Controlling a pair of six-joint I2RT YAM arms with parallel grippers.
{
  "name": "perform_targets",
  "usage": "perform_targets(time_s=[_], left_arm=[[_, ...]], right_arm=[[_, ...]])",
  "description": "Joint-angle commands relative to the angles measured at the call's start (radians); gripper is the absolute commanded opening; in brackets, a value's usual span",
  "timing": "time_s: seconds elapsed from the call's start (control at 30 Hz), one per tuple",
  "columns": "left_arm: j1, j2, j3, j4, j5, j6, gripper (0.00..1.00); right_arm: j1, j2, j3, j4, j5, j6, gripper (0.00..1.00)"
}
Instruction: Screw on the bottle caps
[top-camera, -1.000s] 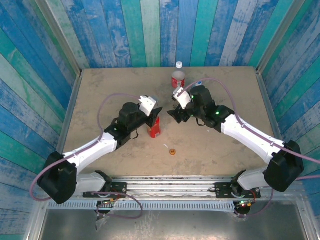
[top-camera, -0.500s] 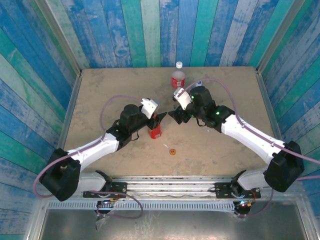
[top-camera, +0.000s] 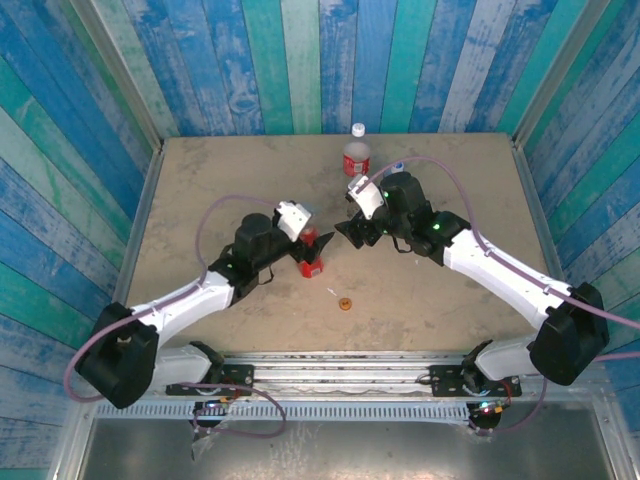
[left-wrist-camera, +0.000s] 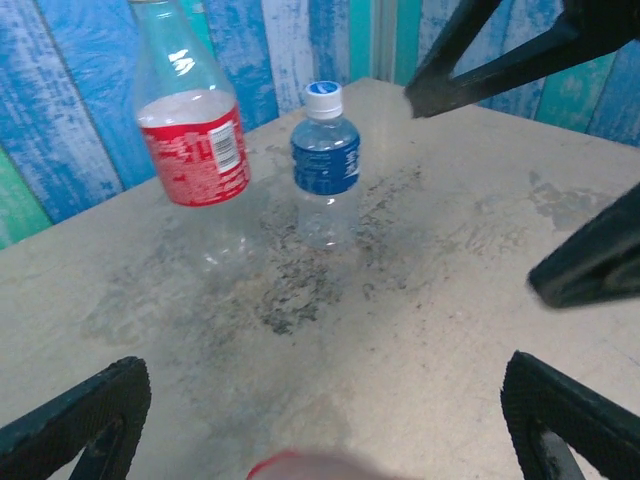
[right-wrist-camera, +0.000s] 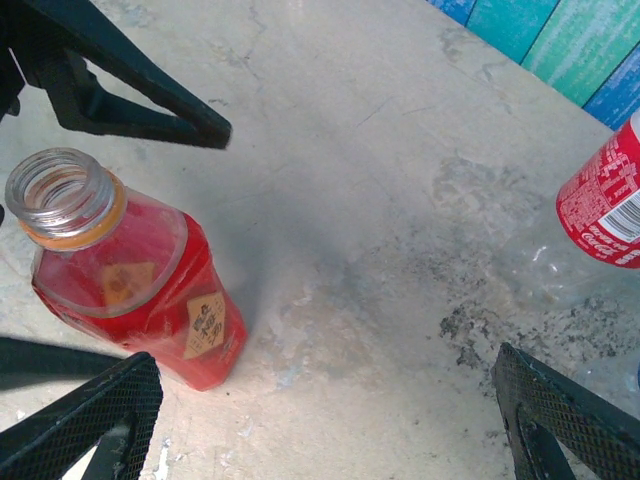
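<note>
The slim red bottle (top-camera: 312, 262) stands upright mid-table, its mouth (right-wrist-camera: 60, 190) uncapped with an orange ring under the thread. My left gripper (top-camera: 310, 243) is open, one finger on each side of the bottle's top (left-wrist-camera: 290, 466), not pinching it. To its right, my right gripper (top-camera: 352, 228) is open over bare table. The orange cap (top-camera: 345, 303) lies loose nearer the arm bases. The red-label bottle (top-camera: 357, 157) at the back carries a white cap (top-camera: 358, 130). The blue-label bottle (left-wrist-camera: 325, 160) beside it wears a cap (left-wrist-camera: 323, 98).
A thin white scrap (top-camera: 332, 292) lies by the orange cap. Blue and green plank walls (top-camera: 300, 60) close in the table on three sides. The right arm (top-camera: 480, 260) partly hides the blue-label bottle in the top view.
My left gripper has opened and let go of the red bottle, which stays standing. The left arm has barely moved. The right arm has not moved.
</note>
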Motion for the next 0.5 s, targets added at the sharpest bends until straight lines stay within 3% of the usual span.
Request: perform_targets(time_s=[0.0, 0.2, 0.47], left_arm=[[0.041, -0.069, -0.088, 0.177, 0.019, -0.031, 0.94], [0.052, -0.073, -0.201, 0.321, 0.121, -0.025, 0.94], [0.052, -0.023, -0.290, 0.462, 0.143, -0.005, 0.95]], right_arm=[[-0.002, -0.009, 0.002, -0.016, -0.011, 0.009, 0.88], [-0.003, -0.007, 0.002, -0.029, -0.007, 0.003, 0.88], [-0.002, 0.009, 0.037, -0.052, -0.030, 0.006, 0.88]])
